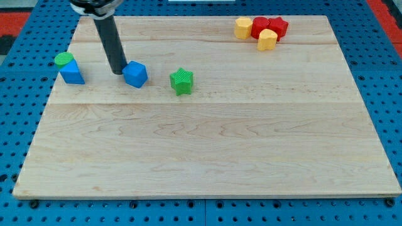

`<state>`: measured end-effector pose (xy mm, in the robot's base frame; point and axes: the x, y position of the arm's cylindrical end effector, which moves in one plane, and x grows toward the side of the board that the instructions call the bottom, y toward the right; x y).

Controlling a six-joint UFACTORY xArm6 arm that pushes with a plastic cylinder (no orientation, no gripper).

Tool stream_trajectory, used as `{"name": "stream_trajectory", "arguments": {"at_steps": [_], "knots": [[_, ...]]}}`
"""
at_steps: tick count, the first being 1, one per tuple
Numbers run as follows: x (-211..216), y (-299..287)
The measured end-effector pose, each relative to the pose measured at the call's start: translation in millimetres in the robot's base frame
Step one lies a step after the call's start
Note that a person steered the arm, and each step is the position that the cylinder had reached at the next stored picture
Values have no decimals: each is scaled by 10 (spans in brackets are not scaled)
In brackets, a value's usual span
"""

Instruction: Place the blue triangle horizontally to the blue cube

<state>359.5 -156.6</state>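
Rod, fingerless: my tip [118,72] touches the blue cube's [135,74] left; blue triangle [72,73] farther left.

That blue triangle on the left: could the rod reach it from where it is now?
Probably yes. My tip sits between the blue triangle and the blue cube, with bare board toward the triangle.

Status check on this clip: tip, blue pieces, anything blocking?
My tip just left of blue cube, about touching. Blue triangle further left, against green block. Green star right of cube, apart.
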Motion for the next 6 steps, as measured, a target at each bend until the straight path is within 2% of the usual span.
{"name": "stream_trajectory", "arguments": {"at_steps": [1,2,3,4,5,6], "knots": [[-165,192],[255,226],[18,180],[-442,-405],[-596,-1134],[-324,-1159]]}}
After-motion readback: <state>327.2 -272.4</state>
